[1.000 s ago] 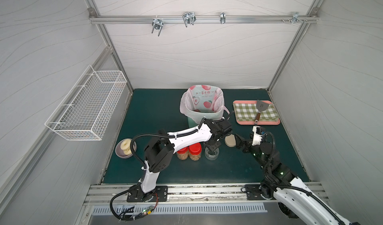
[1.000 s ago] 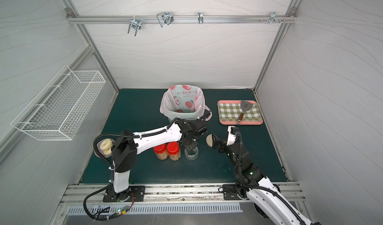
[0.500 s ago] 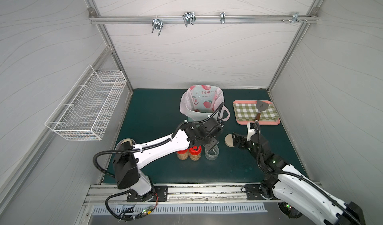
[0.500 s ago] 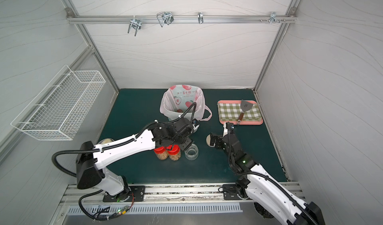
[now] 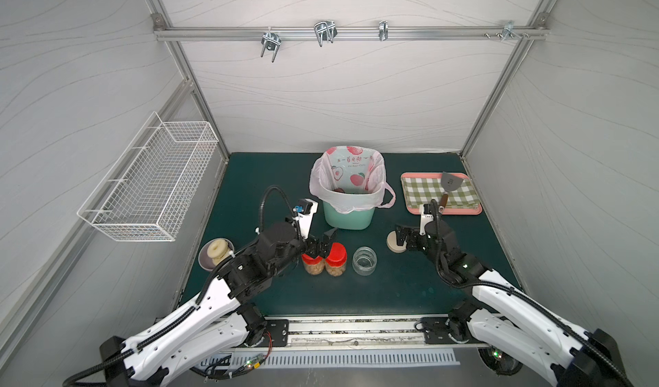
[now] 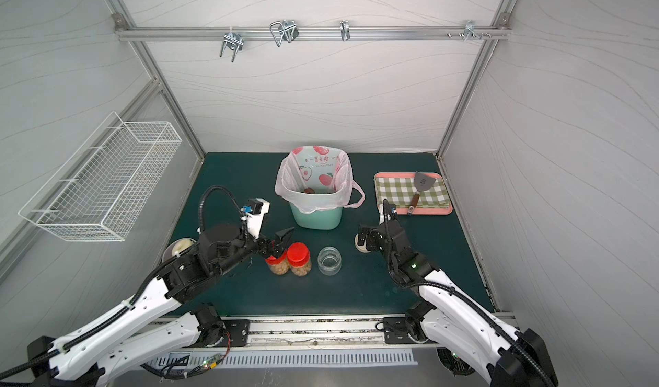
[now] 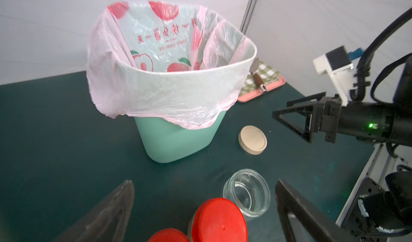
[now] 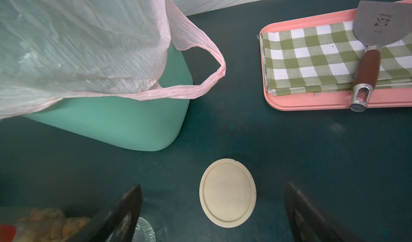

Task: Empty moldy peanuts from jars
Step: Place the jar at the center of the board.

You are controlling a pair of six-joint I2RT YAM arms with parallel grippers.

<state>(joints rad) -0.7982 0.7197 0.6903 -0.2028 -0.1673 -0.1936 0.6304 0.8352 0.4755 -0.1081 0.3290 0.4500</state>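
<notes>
Two jars with red lids (image 5: pixel 336 256) (image 5: pixel 312 260) stand side by side, each holding moldy peanuts (image 5: pixel 313 268). A shorter clear jar (image 5: pixel 364 260) stands to their right, open and empty. Its beige lid (image 5: pixel 393 243) lies flat on the mat further right. My left gripper (image 5: pixel 323 242) hovers open just above the red lids (image 7: pixel 219 218), holding nothing; the empty jar (image 7: pixel 246 193) sits ahead between its fingers. My right gripper (image 5: pixel 401 239) stands open over the beige lid (image 8: pixel 227 193), clear of it.
A mint-green bin (image 5: pixel 347 217) lined with a pink printed bag stands behind the jars. A pink tray (image 5: pixel 442 210) with a checked cloth and a spatula (image 5: pixel 450 183) lies at the back right. A bowl of donuts (image 5: pixel 215 253) sits at the left. A wire basket (image 5: pixel 149 185) hangs on the left wall.
My left gripper has let go of the short jar, opened wide and drawn back left over the red-lidded jars. The right arm has moved slightly further over the lid.
</notes>
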